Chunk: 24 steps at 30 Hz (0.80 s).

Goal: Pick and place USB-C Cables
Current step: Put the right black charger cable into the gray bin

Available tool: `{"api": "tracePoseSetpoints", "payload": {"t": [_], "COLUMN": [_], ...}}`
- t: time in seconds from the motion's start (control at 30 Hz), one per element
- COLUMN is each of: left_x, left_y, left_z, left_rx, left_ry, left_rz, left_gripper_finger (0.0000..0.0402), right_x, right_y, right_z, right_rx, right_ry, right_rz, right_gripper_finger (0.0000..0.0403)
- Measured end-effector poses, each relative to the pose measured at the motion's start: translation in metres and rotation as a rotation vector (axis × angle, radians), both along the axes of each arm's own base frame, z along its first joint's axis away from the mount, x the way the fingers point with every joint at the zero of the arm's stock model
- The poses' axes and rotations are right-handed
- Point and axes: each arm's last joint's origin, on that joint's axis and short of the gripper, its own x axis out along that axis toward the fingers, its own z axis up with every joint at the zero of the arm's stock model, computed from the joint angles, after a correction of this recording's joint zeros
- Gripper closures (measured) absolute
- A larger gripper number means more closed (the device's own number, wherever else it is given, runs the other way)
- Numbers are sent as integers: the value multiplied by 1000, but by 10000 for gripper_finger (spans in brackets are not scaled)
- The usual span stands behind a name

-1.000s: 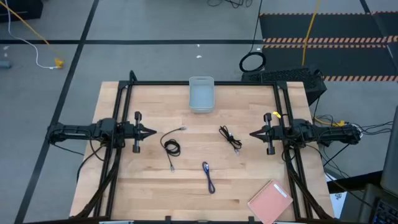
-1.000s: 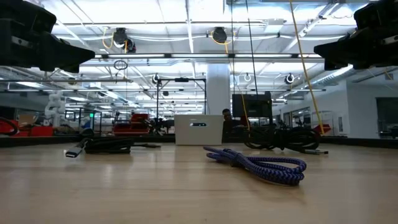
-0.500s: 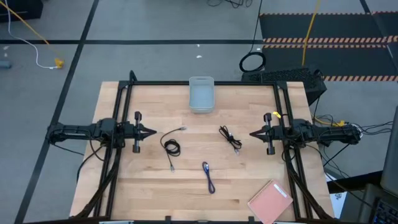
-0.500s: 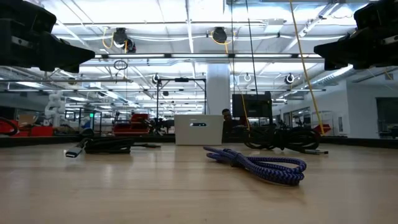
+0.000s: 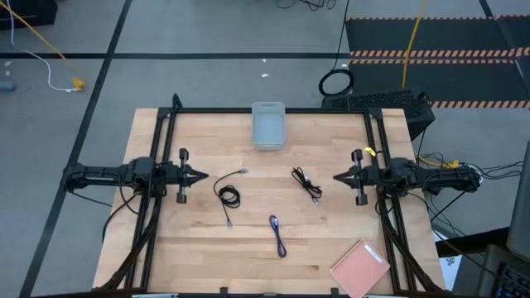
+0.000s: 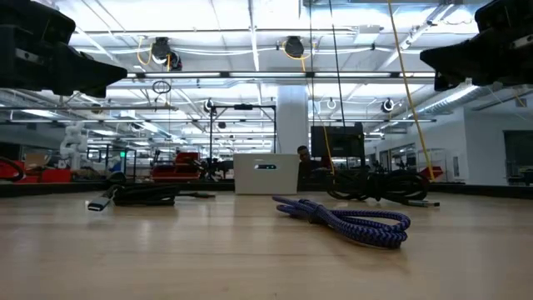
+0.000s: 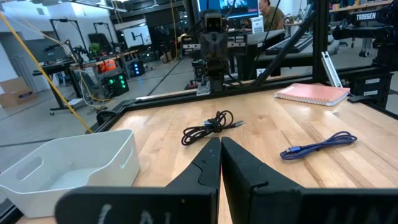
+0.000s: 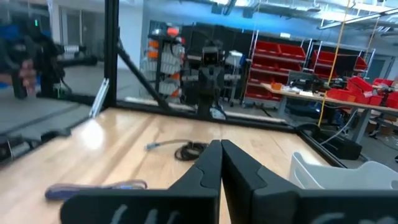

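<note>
Three cables lie flat on the wooden table. One black coiled cable [image 5: 228, 196] sits left of centre. Another black cable [image 5: 305, 183] sits right of centre and also shows in the left wrist view [image 7: 208, 127]. The blue-purple cable [image 5: 277, 234] lies nearer the front edge, looped in a bundle in the low view [image 6: 350, 221]. My left gripper [image 5: 204, 175] hovers shut at the table's left side, its tip pointing toward the coiled cable. My right gripper [image 5: 335, 177] hovers shut at the right side, pointing toward the other black cable.
A pale grey bin [image 5: 268, 126] stands at the middle of the far edge. A pink notebook [image 5: 360, 266] lies at the near right corner. Black frame rails [image 5: 162, 141] run along both sides and the far edge. Bare wood lies between the cables.
My right gripper has shifted slightly, showing a little higher in the low view, and its fingers stay shut. The cables lie as before.
</note>
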Motion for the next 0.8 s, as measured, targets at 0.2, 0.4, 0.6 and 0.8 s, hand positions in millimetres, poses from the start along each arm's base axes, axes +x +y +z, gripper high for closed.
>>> {"api": "tracePoseSetpoints", "payload": {"t": [0.2, 0.4, 0.6, 0.8], "left_x": [0, 0, 0, 0], "left_y": [0, 0, 0, 0], "left_z": [0, 0, 0, 0], "left_rx": [0, 0, 0, 4], "left_ry": [0, 0, 0, 0], "left_rz": [0, 0, 0, 0], "left_gripper_finger": [385, 385, 385, 385], "right_x": [1, -4, -15, -22], "right_y": [0, 0, -3, -5], "right_z": [-5, 36, 93, 163], "right_rx": [27, 29, 33, 71], "right_ry": [86, 47, 97, 161], "right_rz": [-2, -3, -68, -137], "right_gripper_finger": [403, 403, 403, 403]}}
